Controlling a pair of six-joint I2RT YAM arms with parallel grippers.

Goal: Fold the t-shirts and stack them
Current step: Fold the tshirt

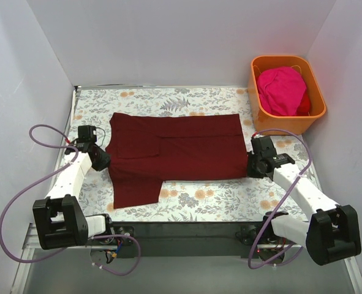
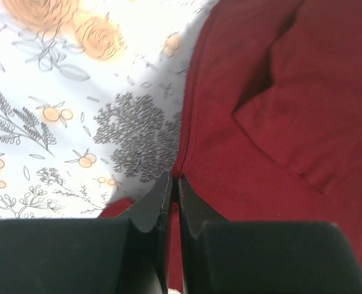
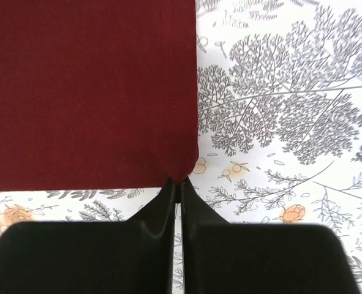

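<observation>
On table: maroon t-shirt (image 1: 174, 150) | left tool (image 2: 173, 187), right tool (image 3: 177, 184) pinching edges (pinched cloth hidden)

maroon t-shirt (image 1: 181, 150): spread flat on the table (image 1: 217, 199), lying sideways, collar end at left, hem at right. Far side already folded in, fold line runs along the body near the top edge. Near-left sleeve (image 1: 135, 187) sticks out toward the front edge, unfolded. Hem corner at near right is pinched and slightly puckered; left edge by the collar also pinched, small wrinkle there. Cloth otherwise smooth.

magenta-pink t-shirt (image 1: 282, 90): crumpled in a heap inside the orange tub (image 1: 288, 122) at the far right corner, unfolded, well apart from the maroon one.
</observation>
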